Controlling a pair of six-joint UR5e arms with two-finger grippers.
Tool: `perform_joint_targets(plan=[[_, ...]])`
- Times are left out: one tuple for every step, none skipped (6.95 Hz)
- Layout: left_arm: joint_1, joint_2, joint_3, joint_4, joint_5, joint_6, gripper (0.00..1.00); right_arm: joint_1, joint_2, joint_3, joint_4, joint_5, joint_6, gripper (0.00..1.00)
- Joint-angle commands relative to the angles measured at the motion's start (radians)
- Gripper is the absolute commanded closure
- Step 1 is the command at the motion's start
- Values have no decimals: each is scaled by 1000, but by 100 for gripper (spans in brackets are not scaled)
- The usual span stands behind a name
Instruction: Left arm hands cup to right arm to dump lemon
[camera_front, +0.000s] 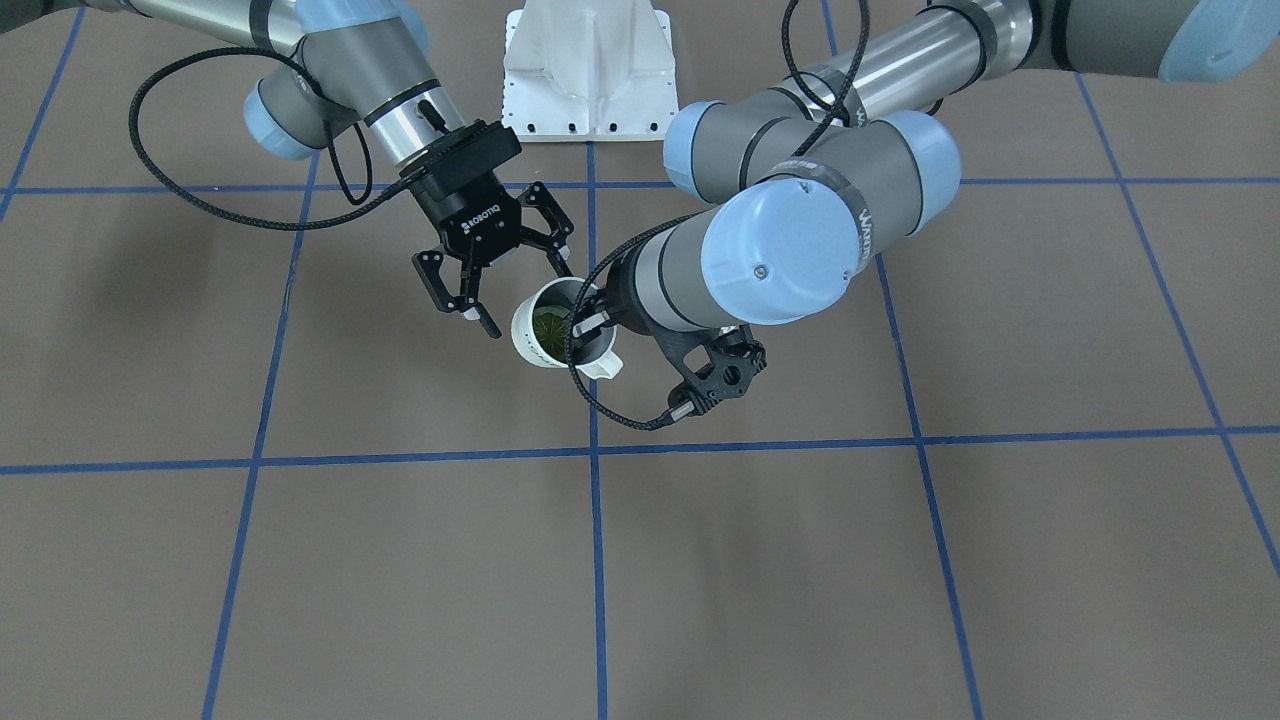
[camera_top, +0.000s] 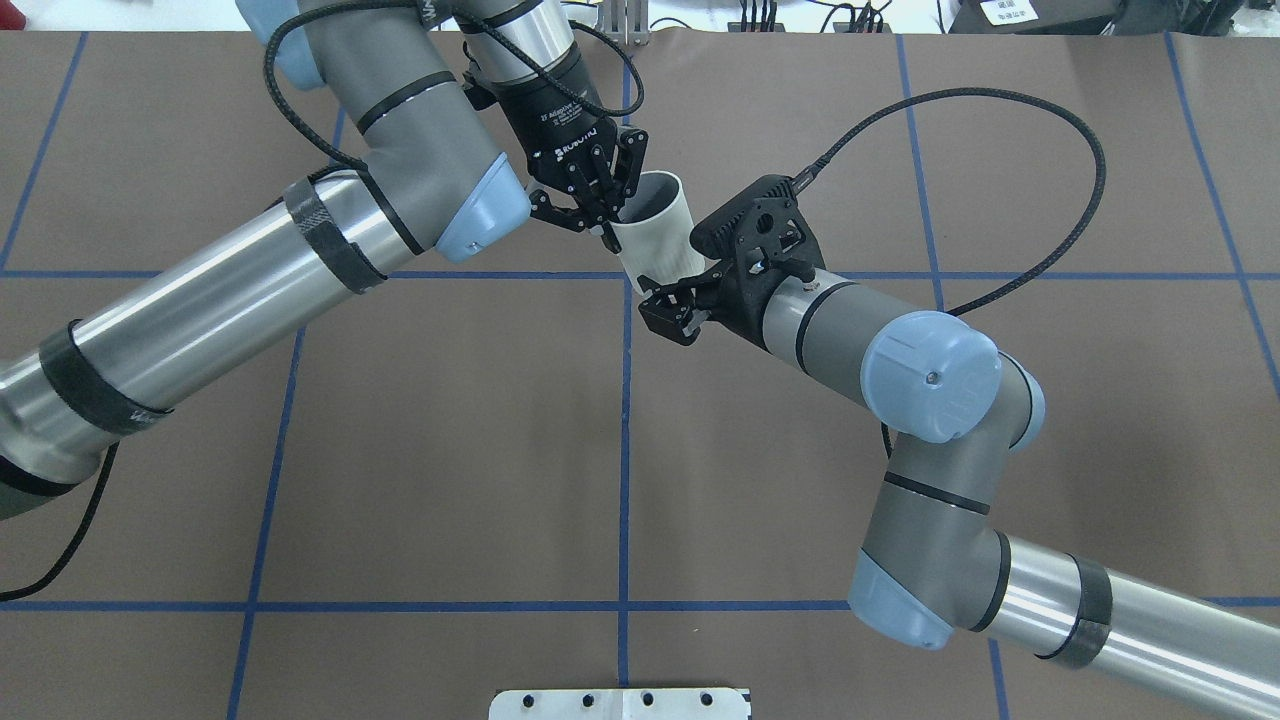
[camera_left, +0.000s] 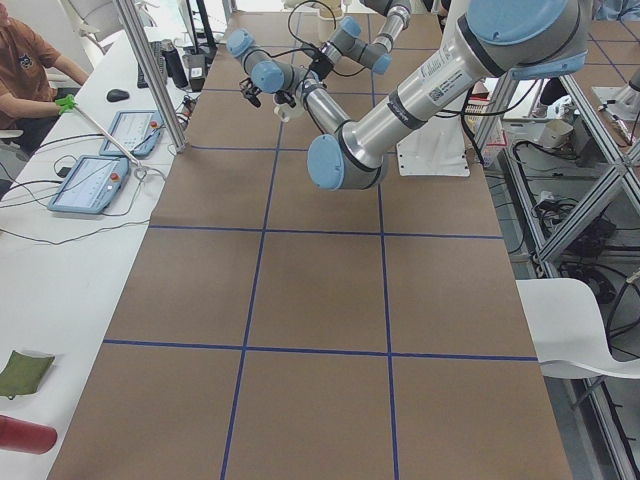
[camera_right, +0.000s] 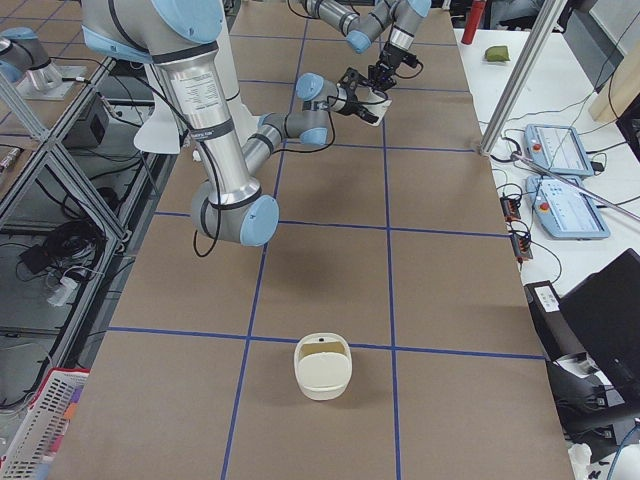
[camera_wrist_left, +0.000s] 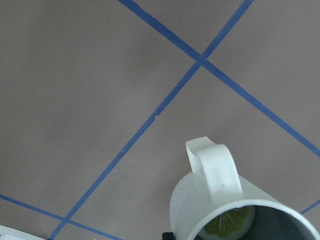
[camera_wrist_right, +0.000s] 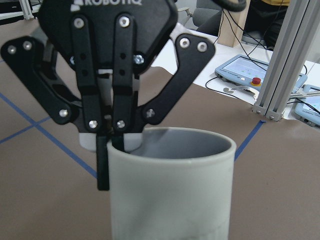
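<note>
Off-white cup (camera_top: 655, 235) with the lemon (camera_wrist_left: 227, 226) inside hangs tilted, its rim pinched tight by the left gripper (camera_top: 603, 218), its base pointing near-right at the right gripper (camera_front: 525, 298), whose jaws are spread wide just beside it.

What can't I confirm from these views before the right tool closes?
1. Lemon: hidden in the overhead and right wrist views by the cup wall.
2. Right tool touching the cup or not: overhead, cup and tool overlap; side views too small.
3. Left tool grip: in the front-facing view the left arm hides it.
</note>
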Motion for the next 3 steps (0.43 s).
perform_joint_targets(plan=[[11,-9,-2,-7,-2,-21,100,0,0,-2,2,0,2,1],[22,-12,-2,-24,-2,-40,100,0,0,0,2,0,2,1],[27,-12,-2,-54,0,-67,100,0,0,-2,2,0,2,1]])
